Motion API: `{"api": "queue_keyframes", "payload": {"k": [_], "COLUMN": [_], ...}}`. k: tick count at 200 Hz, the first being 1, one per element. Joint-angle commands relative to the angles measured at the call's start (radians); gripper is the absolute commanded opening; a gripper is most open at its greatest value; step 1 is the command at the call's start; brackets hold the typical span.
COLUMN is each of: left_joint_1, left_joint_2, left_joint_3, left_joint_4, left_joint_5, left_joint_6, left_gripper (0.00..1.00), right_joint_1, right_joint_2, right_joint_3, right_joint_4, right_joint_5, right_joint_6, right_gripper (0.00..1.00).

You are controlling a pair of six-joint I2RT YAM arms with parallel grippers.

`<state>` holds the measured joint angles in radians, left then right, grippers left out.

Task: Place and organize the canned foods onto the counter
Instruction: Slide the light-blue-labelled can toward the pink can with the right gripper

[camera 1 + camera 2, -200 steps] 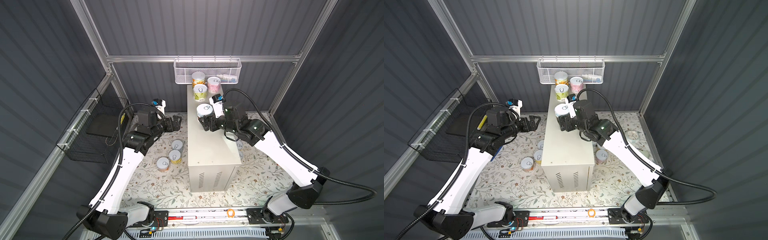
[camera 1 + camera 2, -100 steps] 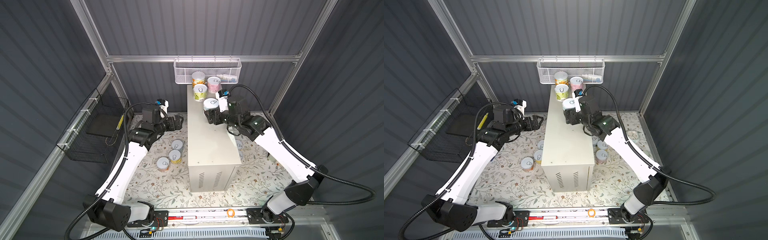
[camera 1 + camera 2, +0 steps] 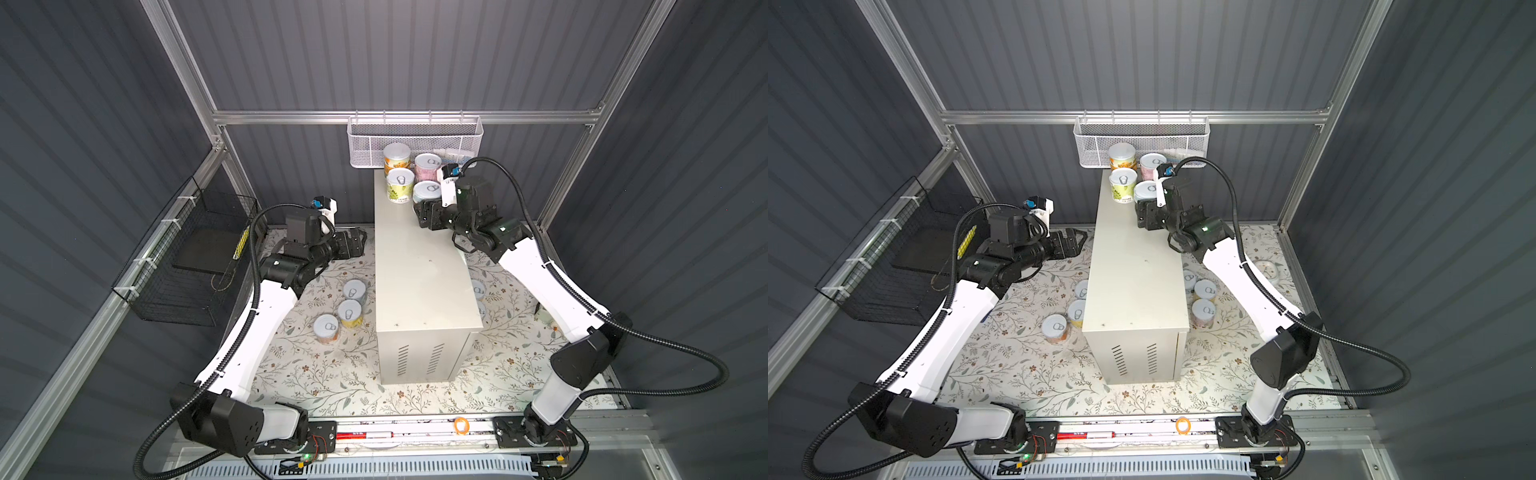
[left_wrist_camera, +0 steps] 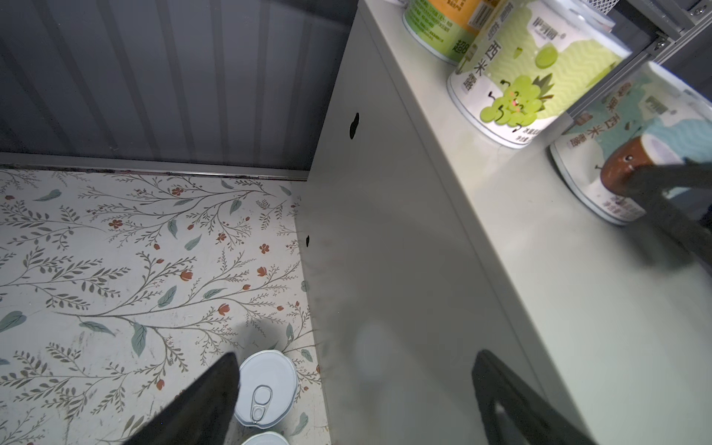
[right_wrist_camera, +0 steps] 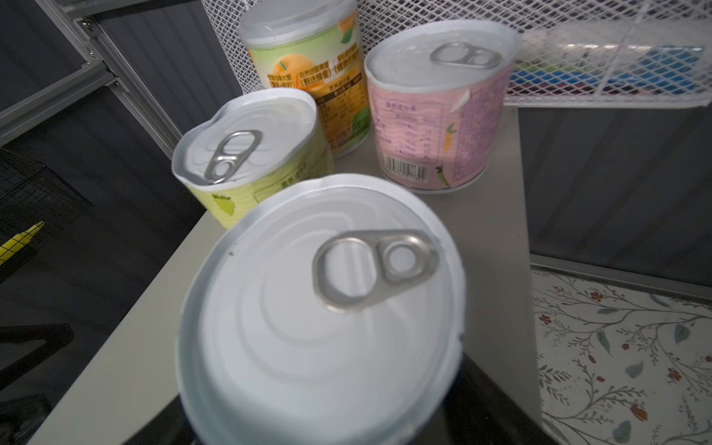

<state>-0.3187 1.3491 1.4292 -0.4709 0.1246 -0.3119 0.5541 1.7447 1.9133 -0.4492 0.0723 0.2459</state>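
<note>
My right gripper (image 3: 422,212) is shut on a teal-white can (image 3: 427,192) (image 5: 319,308), which stands on the far end of the beige counter (image 3: 419,282) (image 5: 497,231). Close by on the counter are a green-label can (image 3: 400,185) (image 5: 246,154), a pink can (image 3: 427,164) (image 5: 435,127) and an orange can (image 3: 397,154) (image 5: 308,73). My left gripper (image 3: 359,241) (image 4: 356,356) hangs open and empty beside the counter's left wall. Below it, three cans (image 3: 349,312) stand on the floral surface. Three more cans (image 3: 1204,289) stand to the right of the counter.
A white mesh basket (image 3: 415,139) hangs on the back wall just above the counter's far end. A black wire basket (image 3: 195,257) is fixed to the left wall. A round white clock (image 3: 1266,270) lies on the floral surface at the right.
My right gripper has carried the teal-white can along the counter top toward the back, up to the other cans. My left arm has shifted only slightly, its gripper still open.
</note>
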Motion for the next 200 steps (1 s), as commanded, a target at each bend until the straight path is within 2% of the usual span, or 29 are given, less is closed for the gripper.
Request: {"api": "queue_keyframes", "payload": {"k": [1,160,200], "left_joint_1": [0.011,0.035,0.038], "left_joint_2": [0.007,0.036,0.031], "left_joint_3": [-0.001,-0.006,-0.055], "left_joint_4": [0.015,0.044,0.052], "left_joint_5": [0.007,0.021,0.017], "left_joint_6": [-0.01,-0.012,-0.012], "left_gripper": [0.95,0.95,0.96], "right_joint_1": [-0.014,-0.048,-0.047], "right_joint_2": [0.036,0.186,0.188], "right_joint_3": [0.055,0.203,0.208], "right_joint_4": [0.005,-0.04,-0.052], "right_joint_5": [-0.021,-0.01,0.022], "right_joint_6": [0.013,0.041,0.05], "right_gripper": [0.8,0.81,0.83]}}
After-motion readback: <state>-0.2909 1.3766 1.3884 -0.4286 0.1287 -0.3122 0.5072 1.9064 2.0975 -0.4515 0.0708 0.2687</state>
